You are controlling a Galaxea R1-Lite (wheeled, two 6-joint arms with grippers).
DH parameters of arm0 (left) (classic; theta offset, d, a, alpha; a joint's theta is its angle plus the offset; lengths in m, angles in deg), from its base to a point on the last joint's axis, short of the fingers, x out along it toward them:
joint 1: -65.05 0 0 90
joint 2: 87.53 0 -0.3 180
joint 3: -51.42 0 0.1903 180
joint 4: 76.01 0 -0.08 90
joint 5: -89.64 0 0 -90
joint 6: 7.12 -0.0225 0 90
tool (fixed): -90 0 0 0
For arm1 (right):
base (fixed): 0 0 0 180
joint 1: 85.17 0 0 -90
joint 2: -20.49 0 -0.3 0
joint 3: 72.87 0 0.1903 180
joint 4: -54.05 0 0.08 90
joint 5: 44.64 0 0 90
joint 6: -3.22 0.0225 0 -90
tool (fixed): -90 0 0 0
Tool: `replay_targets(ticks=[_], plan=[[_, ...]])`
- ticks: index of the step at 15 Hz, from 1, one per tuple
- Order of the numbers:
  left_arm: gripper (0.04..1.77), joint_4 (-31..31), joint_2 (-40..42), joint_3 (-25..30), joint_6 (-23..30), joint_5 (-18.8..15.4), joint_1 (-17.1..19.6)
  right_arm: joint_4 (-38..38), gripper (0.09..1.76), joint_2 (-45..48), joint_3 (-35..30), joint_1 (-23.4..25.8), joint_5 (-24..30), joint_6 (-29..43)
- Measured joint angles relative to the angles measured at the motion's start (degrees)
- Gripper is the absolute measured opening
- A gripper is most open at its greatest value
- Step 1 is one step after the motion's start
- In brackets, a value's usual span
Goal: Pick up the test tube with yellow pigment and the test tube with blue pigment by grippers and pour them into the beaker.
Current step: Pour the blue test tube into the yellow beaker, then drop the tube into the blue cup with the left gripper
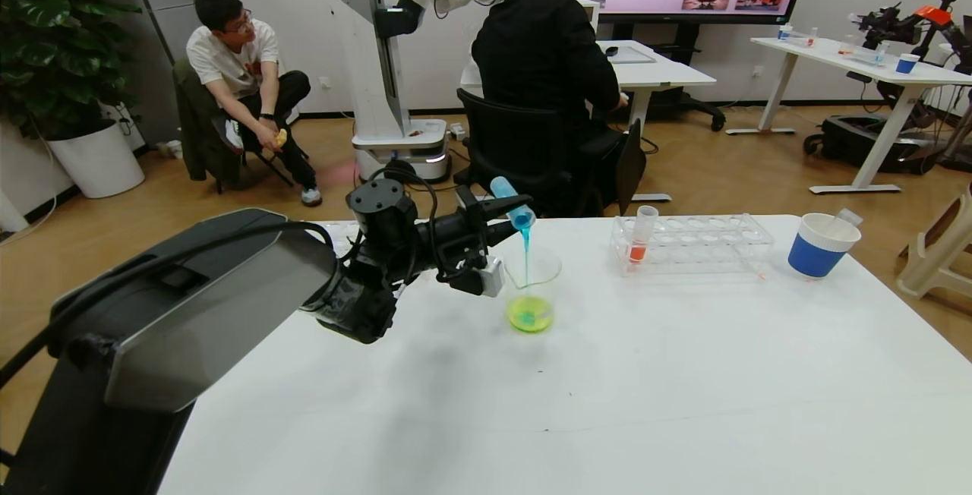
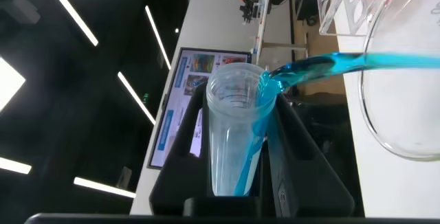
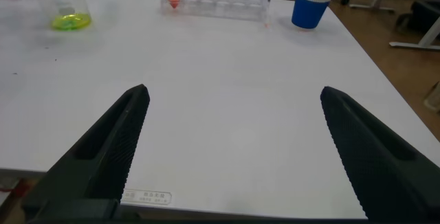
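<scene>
On a white table [image 1: 607, 373] in a busy lab, the left gripper [image 1: 505, 218], clamped on the blue tube [image 1: 512, 203], tips it mouth-down so its liquid streams into the beaker [image 1: 531, 290], while the right gripper [image 3: 234, 148] waits wide open, holding nothing.

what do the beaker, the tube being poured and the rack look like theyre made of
Beaker: clear and glossy, likely glass; the yellow-green liquid shows through its wall.
Test tube with blue pigment, clamped in the left gripper: see-through with printed marks, probably plastic.
Rack: transparent with moulded wells, seemingly acrylic or similar plastic.

Bright, even overhead light; soft shadows on the table [image 1: 607, 373].
</scene>
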Motion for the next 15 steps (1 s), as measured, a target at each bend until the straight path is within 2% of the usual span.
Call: replay_targets(ticks=[7,11,15], plan=[[0.5,0.9,-0.3,0.6,-6.9,-0.1,0.2,0.0,1.74,0.0,0.0,0.0,0.0,0.0],[0.5,0.8,-0.6,0.3,-13.4,-2.7,0.0,0.0,1.74,0.0,0.0,0.0,0.0,0.0],[0.5,0.9,-0.7,0.7,-15.3,-3.0,0.4,0.0,1.74,0.0,0.0,0.0,0.0,0.0]])
